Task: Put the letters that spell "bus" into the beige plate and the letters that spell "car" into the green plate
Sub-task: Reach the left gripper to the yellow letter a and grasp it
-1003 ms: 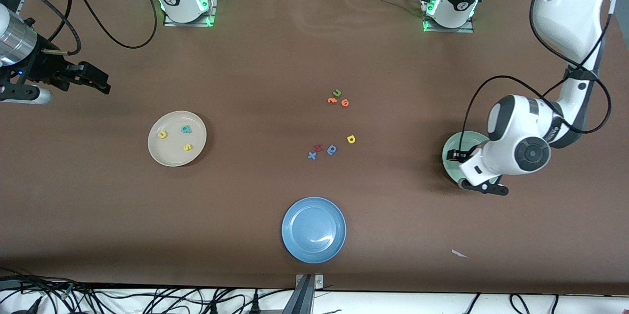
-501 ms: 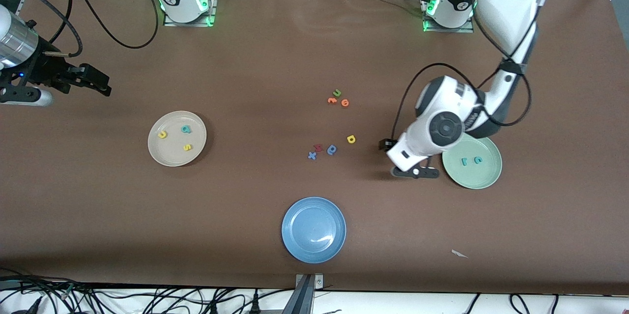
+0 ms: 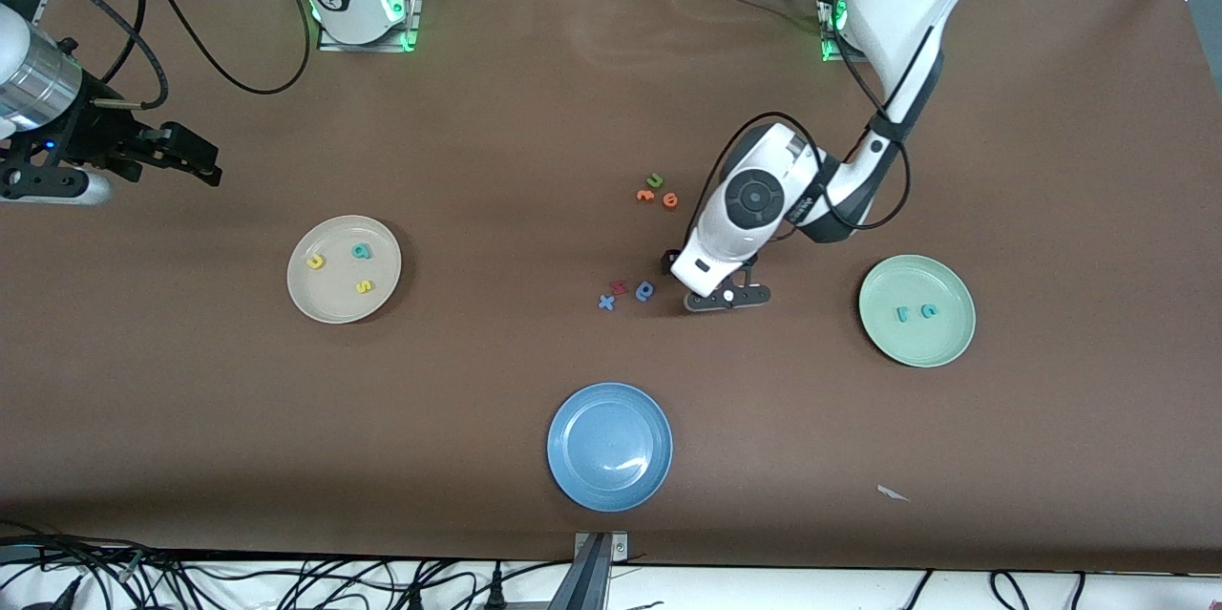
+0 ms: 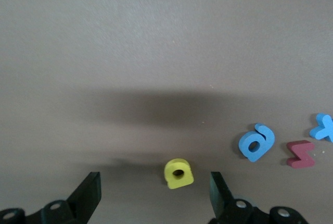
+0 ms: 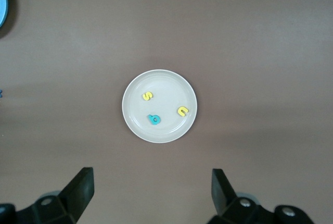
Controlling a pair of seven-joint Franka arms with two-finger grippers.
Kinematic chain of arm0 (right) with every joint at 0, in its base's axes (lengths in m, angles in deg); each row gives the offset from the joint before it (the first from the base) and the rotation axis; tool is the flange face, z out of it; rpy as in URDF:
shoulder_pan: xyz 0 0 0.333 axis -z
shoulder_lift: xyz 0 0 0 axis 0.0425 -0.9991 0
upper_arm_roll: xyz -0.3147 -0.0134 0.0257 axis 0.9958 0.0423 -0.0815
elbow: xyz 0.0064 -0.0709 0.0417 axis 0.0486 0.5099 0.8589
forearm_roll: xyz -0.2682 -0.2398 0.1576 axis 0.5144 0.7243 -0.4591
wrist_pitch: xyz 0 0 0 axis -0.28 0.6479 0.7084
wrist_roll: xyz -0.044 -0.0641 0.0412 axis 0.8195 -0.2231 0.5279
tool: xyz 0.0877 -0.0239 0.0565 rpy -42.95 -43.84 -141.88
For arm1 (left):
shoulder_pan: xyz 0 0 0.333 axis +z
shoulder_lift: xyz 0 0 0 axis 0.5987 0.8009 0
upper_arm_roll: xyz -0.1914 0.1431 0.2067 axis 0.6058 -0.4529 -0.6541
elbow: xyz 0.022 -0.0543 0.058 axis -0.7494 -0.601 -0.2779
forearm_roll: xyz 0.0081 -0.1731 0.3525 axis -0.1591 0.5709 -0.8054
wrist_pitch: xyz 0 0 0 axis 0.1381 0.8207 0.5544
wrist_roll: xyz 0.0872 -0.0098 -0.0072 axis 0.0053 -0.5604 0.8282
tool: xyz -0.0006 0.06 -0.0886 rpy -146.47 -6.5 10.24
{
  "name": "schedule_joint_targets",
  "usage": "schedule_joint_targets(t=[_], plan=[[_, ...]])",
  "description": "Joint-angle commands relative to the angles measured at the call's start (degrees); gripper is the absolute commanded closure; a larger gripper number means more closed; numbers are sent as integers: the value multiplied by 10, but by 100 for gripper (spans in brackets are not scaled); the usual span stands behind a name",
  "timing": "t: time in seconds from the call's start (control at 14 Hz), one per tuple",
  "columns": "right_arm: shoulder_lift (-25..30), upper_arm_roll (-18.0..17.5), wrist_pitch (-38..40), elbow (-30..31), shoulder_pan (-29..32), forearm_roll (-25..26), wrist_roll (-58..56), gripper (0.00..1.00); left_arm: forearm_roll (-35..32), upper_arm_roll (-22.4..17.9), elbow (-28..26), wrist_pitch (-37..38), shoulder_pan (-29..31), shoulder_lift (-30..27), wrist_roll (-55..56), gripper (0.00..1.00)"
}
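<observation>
- Front view shows the beige plate toward the right arm's end of the table with the teal "b", the yellow "u" and the yellow "s" lying in it — "bus" looks finished.
- The green plate, toward the left arm's end, holds the teal "r" and the teal "c"; judging by that, the step in hand is fetching the yellow "a" to complete "car".
- Left gripper hangs over the table's middle, beside the blue rounded letter, its fingers spread wide and empty.
- Left wrist view gives what the front view cannot — there the arm covers the yellow "a", but here it lies flat on the table between the spread fingers, apart from both.
- Next move, as I judge it: lower straight down and pinch the small foam piece without nudging it, then carry it to the green plate.
- Right gripper waits over the table's edge at the right arm's end; the right wrist view shows its fingers spread and nothing between them.
</observation>
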Motion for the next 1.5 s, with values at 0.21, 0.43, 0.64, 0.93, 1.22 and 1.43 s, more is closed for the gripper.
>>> schedule_joint_targets(t=[0.21,0.43,0.64,0.93,1.22,1.43], plan=[[-1,1,8,-11,-3,2,-7,0,-48,-9,45,-9,-12,44,70,17],[-1,1,9,-10,-3,2,-7,0,-47,-10,46,-9,-21,50,88,25],[-1,1,8,-11,-3,2,-7,0,-47,-10,50,-8,-25,52,93,29],[-1,2,9,-10,-3,2,-7,0,-47,-10,49,-3,-28,50,96,39],[-1,2,9,-10,-3,2,-7,0,-47,-10,43,0,-33,49,100,48],[-1,3,9,-10,-2,2,-7,0,-47,-9,40,7,-36,49,105,54]])
